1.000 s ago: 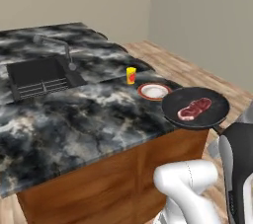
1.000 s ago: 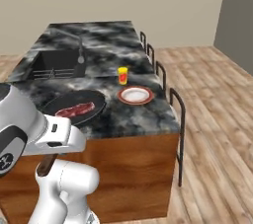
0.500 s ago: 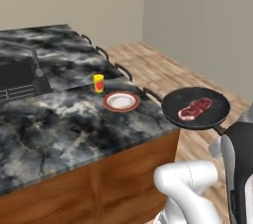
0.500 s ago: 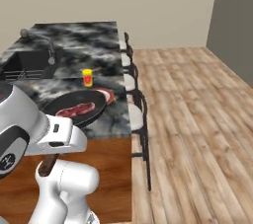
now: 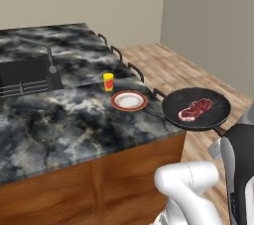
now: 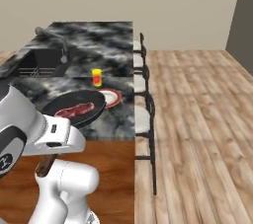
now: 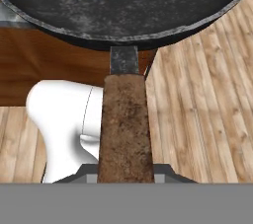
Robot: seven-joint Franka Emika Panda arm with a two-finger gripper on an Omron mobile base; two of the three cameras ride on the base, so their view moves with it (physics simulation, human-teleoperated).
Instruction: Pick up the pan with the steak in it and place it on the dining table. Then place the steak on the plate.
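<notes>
Since a second ago the whole scene has slid across both base views, so the base has driven along the dining table (image 5: 74, 120), a large island with a dark grey-and-white marbled stone top on a brown wooden base. Its sink now sits further left in the left base view, and the row of stools (image 6: 143, 114) along its side has come into fuller sight in the right base view. The round shallow black frying pan (image 5: 218, 101) keeps much the same place in the pictures. It hangs level in the air at the island's near corner, overlapping the edge in the left base view.

The small flat slab of red marbled steak (image 5: 195, 109) lies inside the pan, near the centre. The gripper is clenched on the pan's thin brown wooden handle (image 7: 124, 129), which runs straight up the hand view to the rim.

The small white plate with a red-orange rim (image 5: 129, 101) rests on the stone top, just beside a small yellow cup (image 5: 108, 82).
</notes>
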